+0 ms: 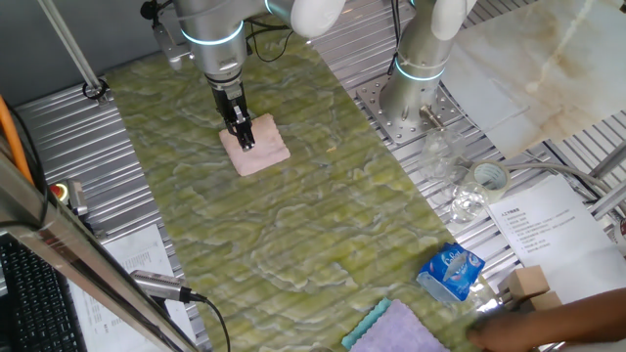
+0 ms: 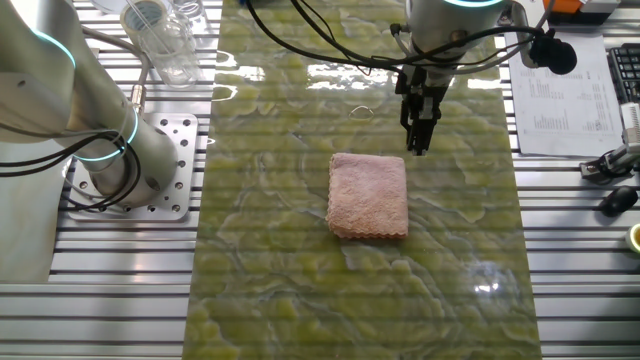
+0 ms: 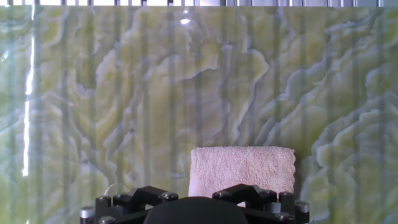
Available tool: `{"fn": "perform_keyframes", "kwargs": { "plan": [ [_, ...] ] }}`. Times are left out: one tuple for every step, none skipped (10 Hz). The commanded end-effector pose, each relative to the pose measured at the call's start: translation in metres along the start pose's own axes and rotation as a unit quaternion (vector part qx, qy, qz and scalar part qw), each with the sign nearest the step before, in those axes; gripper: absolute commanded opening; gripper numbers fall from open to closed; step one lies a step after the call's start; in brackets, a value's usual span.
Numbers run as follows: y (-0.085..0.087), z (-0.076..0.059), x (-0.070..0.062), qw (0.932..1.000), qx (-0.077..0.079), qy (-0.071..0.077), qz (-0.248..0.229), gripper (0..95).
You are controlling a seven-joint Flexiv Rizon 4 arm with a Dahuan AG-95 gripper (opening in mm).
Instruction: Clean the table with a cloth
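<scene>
The pale pink cloth (image 1: 256, 147) lies flat and folded on the yellow-green marbled table (image 1: 293, 235). It also shows in the other fixed view (image 2: 368, 195) and low in the hand view (image 3: 242, 168). My gripper (image 1: 245, 137) points straight down over the cloth's far edge, and in the other fixed view (image 2: 417, 140) its tips hang just beyond the cloth's far right corner. The fingers look pressed together with nothing between them. The tips do not touch the cloth. The fingertips are hidden in the hand view.
A lavender-and-teal fluffy cloth (image 1: 391, 330) and a blue packet (image 1: 451, 272) lie at the table's near right end. A tape roll (image 1: 489, 179), clear plastic cups (image 2: 165, 35), papers and a second arm's base (image 1: 411, 93) stand beside the table.
</scene>
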State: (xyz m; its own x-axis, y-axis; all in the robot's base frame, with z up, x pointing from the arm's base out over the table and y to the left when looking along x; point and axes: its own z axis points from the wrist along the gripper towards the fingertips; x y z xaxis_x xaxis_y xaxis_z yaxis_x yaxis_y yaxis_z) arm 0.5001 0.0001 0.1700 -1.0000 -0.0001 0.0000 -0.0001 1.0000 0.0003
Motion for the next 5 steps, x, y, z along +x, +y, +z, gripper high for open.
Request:
{"fn": "perform_keyframes", "kwargs": {
  "plan": [
    [-0.0001,0.0003,0.0,0.998,-0.052,0.006,-0.036,0.0],
    [-0.0002,0.0009,-0.0001,0.9982,-0.045,0.007,-0.039,0.0],
    [-0.0003,0.0011,-0.0002,0.9984,-0.039,0.008,-0.041,0.0],
    [-0.0003,0.0011,-0.0002,0.9984,-0.038,0.009,-0.04,0.0],
    [-0.0003,0.0011,-0.0002,0.9985,-0.037,0.009,-0.04,0.0]
  ]
}}
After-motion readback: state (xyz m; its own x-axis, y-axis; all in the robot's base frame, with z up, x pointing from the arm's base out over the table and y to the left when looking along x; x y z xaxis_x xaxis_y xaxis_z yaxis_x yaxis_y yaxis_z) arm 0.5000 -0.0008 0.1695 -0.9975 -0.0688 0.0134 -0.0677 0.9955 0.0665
